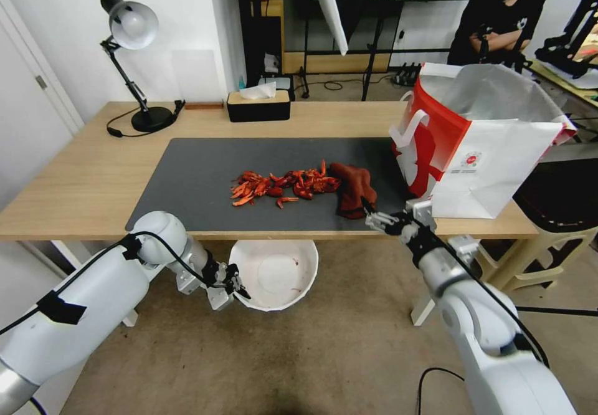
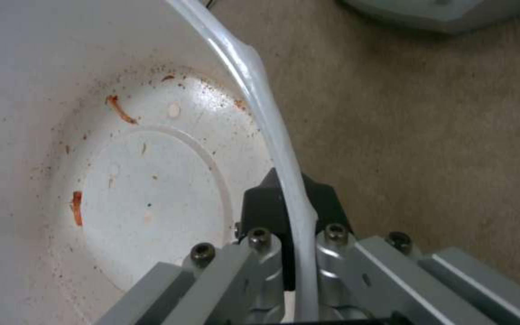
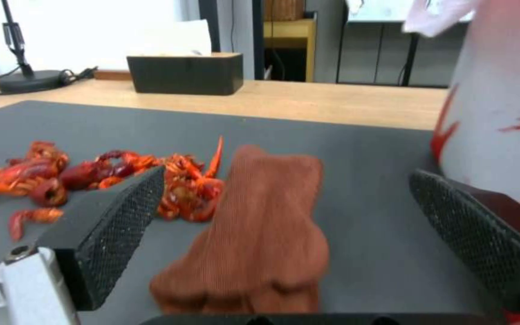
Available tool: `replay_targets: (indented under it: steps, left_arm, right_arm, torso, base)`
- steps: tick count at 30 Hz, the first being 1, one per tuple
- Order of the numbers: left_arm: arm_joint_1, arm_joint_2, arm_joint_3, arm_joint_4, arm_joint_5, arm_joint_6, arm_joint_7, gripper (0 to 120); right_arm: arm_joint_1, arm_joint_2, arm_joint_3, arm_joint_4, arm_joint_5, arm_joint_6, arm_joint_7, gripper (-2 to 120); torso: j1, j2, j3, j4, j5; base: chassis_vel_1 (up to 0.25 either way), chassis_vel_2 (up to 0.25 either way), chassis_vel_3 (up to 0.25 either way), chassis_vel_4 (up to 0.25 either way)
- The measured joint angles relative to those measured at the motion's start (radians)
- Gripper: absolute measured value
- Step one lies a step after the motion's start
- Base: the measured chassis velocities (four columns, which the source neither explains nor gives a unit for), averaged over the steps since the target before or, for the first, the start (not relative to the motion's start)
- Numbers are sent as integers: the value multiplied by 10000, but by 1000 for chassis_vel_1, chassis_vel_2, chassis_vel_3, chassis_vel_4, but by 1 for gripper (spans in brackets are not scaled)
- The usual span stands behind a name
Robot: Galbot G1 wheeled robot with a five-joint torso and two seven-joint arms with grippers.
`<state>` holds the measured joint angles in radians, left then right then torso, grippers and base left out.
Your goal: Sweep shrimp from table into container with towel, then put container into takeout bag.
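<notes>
The left gripper (image 1: 235, 285) sits low in the head view, left of centre and below the tabletop (image 1: 75, 178) edge, pinching the rim of the container (image 1: 274, 273). In the left wrist view its black pads (image 2: 266, 198) are pressed onto the thin white rim, one on each side, and the container (image 2: 122, 180) interior carries only a few orange scraps and specks. The container hangs over the carpet, just under the front edge.

The shrimp (image 1: 283, 186) lie in a loose heap at the middle of the frame on the grey mat (image 1: 187, 178). The towel (image 1: 352, 189) lies crumpled just to their right, touching the nearest pieces.

The right gripper (image 1: 372, 214) is at the towel's lower right end, near the front edge. In the right wrist view its textured pads (image 3: 124, 212) are spread wide with the towel (image 3: 266, 225) lying between them, not squeezed, and the shrimp (image 3: 91, 174) to the left.

The bag (image 1: 479, 147) stands upright and open at right of the frame, on the tabletop's right end.
</notes>
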<state>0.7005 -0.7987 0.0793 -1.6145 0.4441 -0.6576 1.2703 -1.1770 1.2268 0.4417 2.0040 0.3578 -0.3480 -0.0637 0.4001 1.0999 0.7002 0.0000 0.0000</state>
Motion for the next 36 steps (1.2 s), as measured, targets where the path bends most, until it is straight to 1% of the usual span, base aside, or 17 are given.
replay_targets:
  steps: [2,4,7,8,12,13,16,17,20,23,24,25,28,29,32,33,36]
  left_arm:
    - [3,-22,-31,69,23,-12,0,0]
    - [3,-31,-41,83,28,-13,0,0]
    - [18,-52,-79,168,35,-17,-3,0]
    - [18,-52,-79,168,35,-17,-3,0]
    - [98,-96,-161,269,59,-43,-19,0]
    - [98,-96,-161,269,59,-43,-19,0]
    - [114,-128,-189,322,60,-55,-33,0]
    - [114,-128,-189,322,60,-55,-33,0]
    - [121,-177,-192,392,60,-90,-64,0]
    - [132,-201,-192,416,61,-110,-81,0]
    - [136,-218,-192,426,61,-123,-98,0]
    - [136,-218,-192,426,61,-123,-98,0]
    - [141,-250,-192,448,60,-146,-124,0]
    - [141,-250,-192,448,60,-146,-124,0]
    - [134,-254,-191,468,58,-174,-157,0]
    - [134,-254,-191,468,58,-174,-157,0]
    - [132,-252,-189,480,56,-185,-171,0]
  right_arm:
    - [747,-89,-455,-381,419,-466,367,100]
    - [911,-101,-558,-466,492,-618,466,100]
    - [1740,-97,-1230,-946,859,-1658,1148,100]
    - [1740,-97,-1230,-946,859,-1658,1148,100]
    - [2533,46,-1812,-1412,1412,-2851,2318,100]
    - [2533,46,-1812,-1412,1412,-2851,2318,100]
    - [2964,131,-1971,-1681,1763,-3334,2782,100]
    - [2964,131,-1971,-1681,1763,-3334,2782,100]
    - [3201,188,-2104,-1850,1838,-3704,3209,100]
    - [3227,230,-2123,-1876,1941,-3845,3419,99]
    - [3226,242,-2133,-1879,2040,-3874,3479,95]
    - [3226,242,-2133,-1879,2040,-3874,3479,95]
    - [3213,253,-2146,-1899,2112,-3880,3507,80]
    - [3213,253,-2146,-1899,2112,-3880,3507,80]
    - [3197,218,-2139,-1906,2125,-3880,3502,65]
    - [3197,218,-2139,-1906,2125,-3880,3502,65]
    - [3135,201,-2104,-1906,2117,-3872,3485,51]
  torso:
    - [1,0,-1,1,0]
    - [0,0,-1,1,0]
    - [1,0,-2,-1,1]
    - [1,0,-2,-1,1]
    - [-1,0,-1,1,-1]
    - [-1,0,-1,1,-1]
    - [-1,0,-2,0,0]
    - [-1,0,-2,0,0]
    - [-1,1,-2,0,-1]
    - [0,1,-2,-1,-1]
    - [-1,0,-2,-1,-1]
    - [-1,0,-2,-1,-1]
    - [-1,0,-2,-1,-1]
    - [-1,0,-2,-1,-1]
    - [-1,1,-2,0,-1]
    - [-1,1,-2,0,-1]
    - [-1,0,-2,0,0]
  base:
    - [0,0,0,0]
    - [0,0,0,0]
    - [0,0,0,0]
    - [0,0,0,0]
    - [0,0,0,0]
    - [0,0,0,0]
    - [0,0,0,0]
    - [0,0,0,0]
    - [0,0,0,0]
    - [0,0,0,0]
    - [0,0,0,0]
    - [0,0,0,0]
    - [0,0,0,0]
    - [0,0,0,0]
    - [0,0,0,0]
    - [0,0,0,0]
    - [0,0,0,0]
